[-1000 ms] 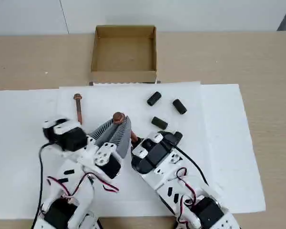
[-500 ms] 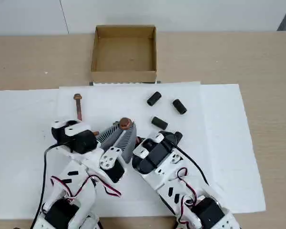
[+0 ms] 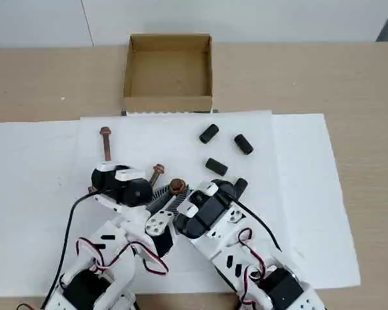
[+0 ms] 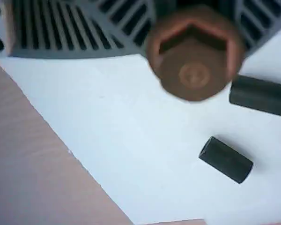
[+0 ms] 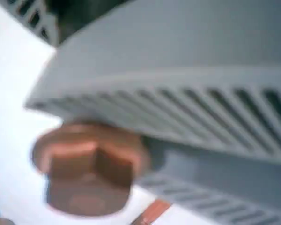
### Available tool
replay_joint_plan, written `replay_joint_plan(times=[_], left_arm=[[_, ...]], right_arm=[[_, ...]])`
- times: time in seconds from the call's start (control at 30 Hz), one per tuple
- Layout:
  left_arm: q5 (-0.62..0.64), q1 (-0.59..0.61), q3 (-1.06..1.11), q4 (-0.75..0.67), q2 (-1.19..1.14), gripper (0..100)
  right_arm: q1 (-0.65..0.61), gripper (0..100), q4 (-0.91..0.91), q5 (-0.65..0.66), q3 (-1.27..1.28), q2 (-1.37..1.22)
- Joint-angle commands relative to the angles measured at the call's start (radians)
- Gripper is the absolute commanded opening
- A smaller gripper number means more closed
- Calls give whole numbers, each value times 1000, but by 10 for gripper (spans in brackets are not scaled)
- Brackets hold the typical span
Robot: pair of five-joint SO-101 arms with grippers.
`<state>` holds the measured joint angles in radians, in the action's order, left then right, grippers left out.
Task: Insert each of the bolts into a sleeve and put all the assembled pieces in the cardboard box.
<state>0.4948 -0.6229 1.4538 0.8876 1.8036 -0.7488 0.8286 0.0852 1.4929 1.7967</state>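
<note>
My left gripper (image 3: 174, 192) is shut on a copper bolt (image 3: 176, 186), whose hex head points up near the middle of the white paper. The left wrist view has the same bolt head (image 4: 194, 70) wedged between the grey ribbed fingers (image 4: 84, 28). My right gripper (image 3: 194, 197) sits right beside it, its tips hidden under the arm. In the right wrist view the bolt head (image 5: 89, 168) looms close under a grey ribbed finger (image 5: 178, 108). Three more bolts (image 3: 156, 173) (image 3: 106, 143) lie on the paper. Three black sleeves (image 3: 209, 134) (image 3: 244, 144) (image 3: 216, 166) lie farther back.
The open cardboard box (image 3: 169, 101) stands empty at the far edge of the white paper (image 3: 297, 194). Both arms crowd the near middle. Two of the sleeves (image 4: 260, 95) (image 4: 225, 159) lie on the paper in the left wrist view, beside the bare tabletop (image 4: 33, 178).
My left gripper has carried the bolt right and nearer, up against the right arm. That uncovered a bolt lying on the paper. The right arm has barely moved.
</note>
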Motion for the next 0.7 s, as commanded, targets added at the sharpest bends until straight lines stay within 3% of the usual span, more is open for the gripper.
replay_joint_plan(times=[0.0,0.13,0.33,0.67], left_arm=[[-23,-46,-2,14,8,5],[-72,-44,-2,14,9,34],[-114,-41,-2,14,9,216],[-252,95,-8,14,8,221]], right_arm=[[5,2,-33,9,-23,8],[5,2,-33,9,-23,8],[5,2,-33,9,-23,8],[5,2,-33,9,-25,8]])
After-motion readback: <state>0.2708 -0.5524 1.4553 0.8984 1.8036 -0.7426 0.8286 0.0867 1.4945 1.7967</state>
